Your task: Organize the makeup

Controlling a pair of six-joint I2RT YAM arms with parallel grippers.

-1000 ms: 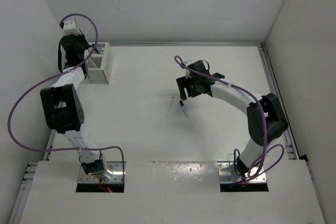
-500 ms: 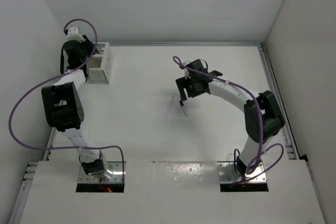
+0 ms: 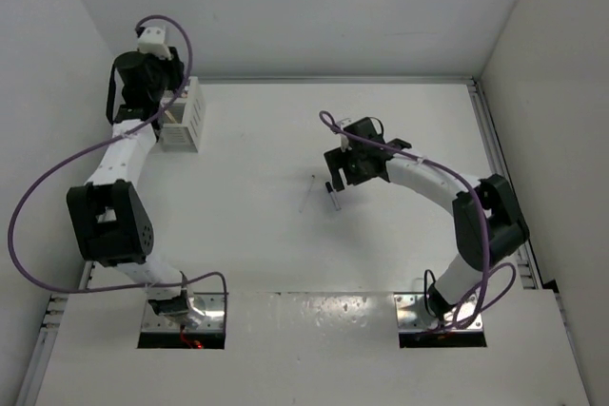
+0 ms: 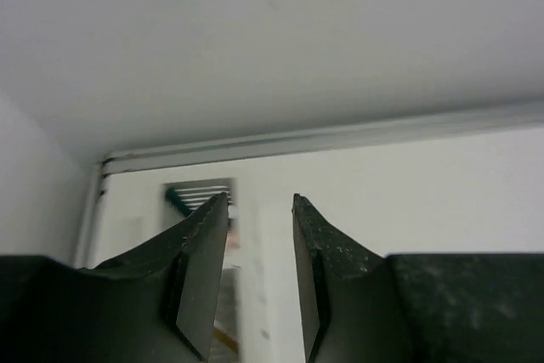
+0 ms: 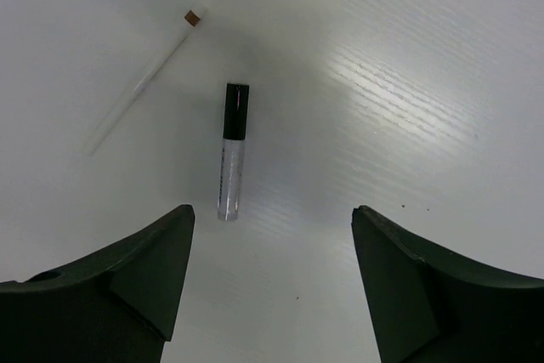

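You have two pieces of makeup lying flat on the white table (image 5: 399,65), out in its open middle, just ahead of the right end effector (image 5: 272,214). One is a short makeup tube (image 5: 232,152) with a black cap at its far end and a clear, faintly sparkly body pointing back toward your arm. It lies almost straight along the wrist camera's line of sight. On its left in that view, close but not touching, is a thin white stick (image 5: 143,82). It is longer and much slimmer, with a small brown tip at its far end, and it slants so that the tip leans toward the tube's cap. Your right end effector hangs over the table with its jaws spread wide and nothing between them.

Your left end effector (image 4: 259,203) is at the far left corner of the table, close by the white slatted box (image 3: 188,119) that stands near the table's left edge. Its jaws are parted by a narrow gap and grip nothing. The box shows blurred beyond that gap, and you can't make out what is inside it
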